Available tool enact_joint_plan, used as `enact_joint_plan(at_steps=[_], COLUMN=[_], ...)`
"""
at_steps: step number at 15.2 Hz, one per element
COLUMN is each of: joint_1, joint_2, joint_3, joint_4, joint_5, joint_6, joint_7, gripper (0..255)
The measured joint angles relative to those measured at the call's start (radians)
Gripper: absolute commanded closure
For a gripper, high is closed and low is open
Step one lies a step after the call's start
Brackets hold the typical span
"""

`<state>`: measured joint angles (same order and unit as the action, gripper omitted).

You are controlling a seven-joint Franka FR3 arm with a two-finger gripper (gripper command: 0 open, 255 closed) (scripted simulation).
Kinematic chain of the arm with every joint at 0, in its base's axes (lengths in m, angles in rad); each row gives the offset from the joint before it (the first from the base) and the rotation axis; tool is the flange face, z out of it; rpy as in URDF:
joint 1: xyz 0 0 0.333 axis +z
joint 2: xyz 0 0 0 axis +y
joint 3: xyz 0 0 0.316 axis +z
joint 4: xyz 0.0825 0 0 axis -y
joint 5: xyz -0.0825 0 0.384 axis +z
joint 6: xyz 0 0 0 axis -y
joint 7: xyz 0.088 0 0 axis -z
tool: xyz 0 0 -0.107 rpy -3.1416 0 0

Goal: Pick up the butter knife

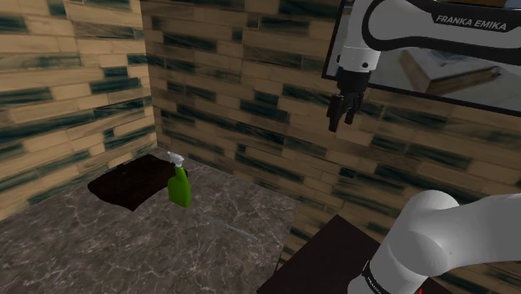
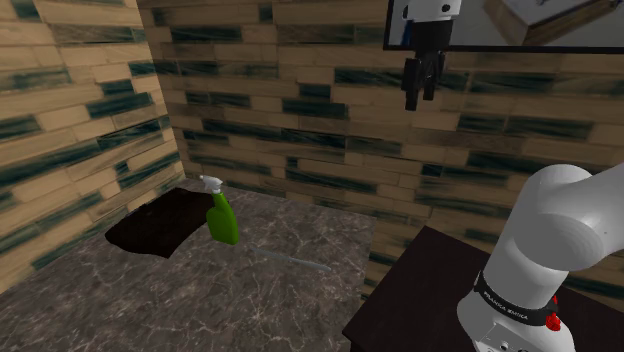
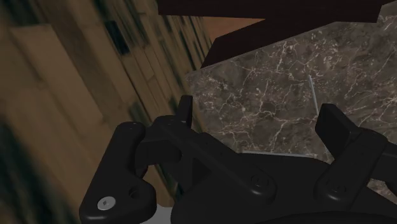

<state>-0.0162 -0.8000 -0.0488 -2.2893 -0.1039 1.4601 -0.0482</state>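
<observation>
Overhead, the empty end effector point(image 1: 336, 124) hangs open, butter knife point(image 3: 312, 97) lying apart from the green spray bottle point(image 1: 179, 187).

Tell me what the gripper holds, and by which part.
Nothing is held. The gripper hangs high by the wall, its fingers apart with nothing between them; the butter knife lies on the marble counter below.

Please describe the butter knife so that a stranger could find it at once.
Start at the dark marble counter in the wall corner and find the green spray bottle. The butter knife lies flat on bare stone to the second exterior view's right of it. Unlike the upright bottle and the broad dark mat, it is a thin pale sliver.
</observation>
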Motion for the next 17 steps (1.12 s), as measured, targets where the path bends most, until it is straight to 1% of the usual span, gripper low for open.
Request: enact_joint_plan(at_steps=[2,7,14,17], joint_1=[0.003,0.032,0.078,0.103], joint_2=[0.008,0.054,0.194,0.269], joint_3=[0.003,0.019,0.047,0.069], joint_4=[-0.008,-0.1,-0.207,-0.228], joint_5=[0.003,0.023,0.052,0.069], joint_6=[0.015,0.147,0.389,0.483], joint_7=[0.002,0.004,0.006,0.015], gripper=[0,0,0,0])
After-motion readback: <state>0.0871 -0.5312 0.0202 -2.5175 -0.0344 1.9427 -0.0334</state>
